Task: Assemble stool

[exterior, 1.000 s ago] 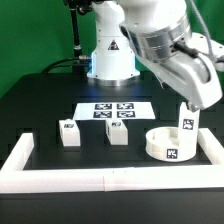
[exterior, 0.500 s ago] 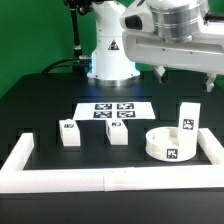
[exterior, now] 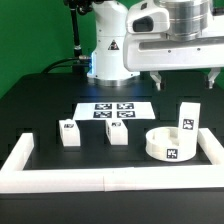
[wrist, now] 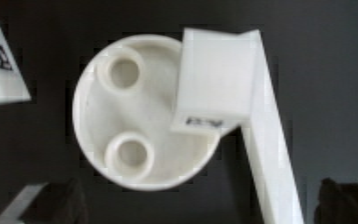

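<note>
Wrist view: dark label (wrist: 202, 123) on leg block (wrist: 224, 70), blurred, unreadable.

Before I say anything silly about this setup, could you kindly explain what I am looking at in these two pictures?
The white machine is a robot arm with a two-finger gripper, here open and holding nothing, up above the black table. One picture comes from a camera off the arm that sees the whole scene. The other comes from a camera on the wrist, looking down. On the table are stool parts: a round seat with one leg block standing upright on it, plus a second leg block and a third leg block apart from it, toward the exterior view's left. The flat sheet with four tags is the marker board, not furniture. A white border wall fences the front. The wrist view shows two round holes in the seat.
</note>
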Controlling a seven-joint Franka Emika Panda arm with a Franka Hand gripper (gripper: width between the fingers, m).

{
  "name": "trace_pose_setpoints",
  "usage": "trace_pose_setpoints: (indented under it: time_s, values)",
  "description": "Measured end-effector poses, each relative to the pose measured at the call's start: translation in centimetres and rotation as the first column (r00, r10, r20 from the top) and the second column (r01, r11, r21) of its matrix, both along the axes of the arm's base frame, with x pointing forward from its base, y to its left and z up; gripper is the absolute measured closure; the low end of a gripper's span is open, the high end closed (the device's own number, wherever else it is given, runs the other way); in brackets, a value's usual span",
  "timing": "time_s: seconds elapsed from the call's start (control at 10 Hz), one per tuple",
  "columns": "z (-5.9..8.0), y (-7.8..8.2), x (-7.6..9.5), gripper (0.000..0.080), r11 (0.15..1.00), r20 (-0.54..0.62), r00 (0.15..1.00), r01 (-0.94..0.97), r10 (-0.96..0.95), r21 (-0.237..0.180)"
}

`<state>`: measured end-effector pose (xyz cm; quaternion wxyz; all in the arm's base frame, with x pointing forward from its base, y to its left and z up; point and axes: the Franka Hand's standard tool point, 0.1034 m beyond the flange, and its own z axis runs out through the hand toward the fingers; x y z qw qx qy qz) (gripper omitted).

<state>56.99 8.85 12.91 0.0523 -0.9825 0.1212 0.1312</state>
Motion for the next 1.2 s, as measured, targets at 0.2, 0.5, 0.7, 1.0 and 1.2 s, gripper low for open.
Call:
trace_pose_setpoints:
  time_s: [0.2,0.5,0.7,1.0,1.2]
  values:
    - [-0.9,0.4,0.0,0.015,0.997,0.002,0.999,-0.054,0.054,-0.057]
    - [-0.9,0.4,0.0,0.015,0.998,0.001,0.999,-0.047,0.047,-0.051]
    - [-1.0,0.4,0.0,0.015,0.998,0.007,0.999,-0.031,0.031,-0.055]
    - [-3.1,0.9,-0.5,0.015,0.993,0.121,0.989,0.089,-0.079,-0.08]
    - [-4.1,1.5,-0.4,0.015,0.993,0.144,0.987,0.09,-0.078,-0.08]
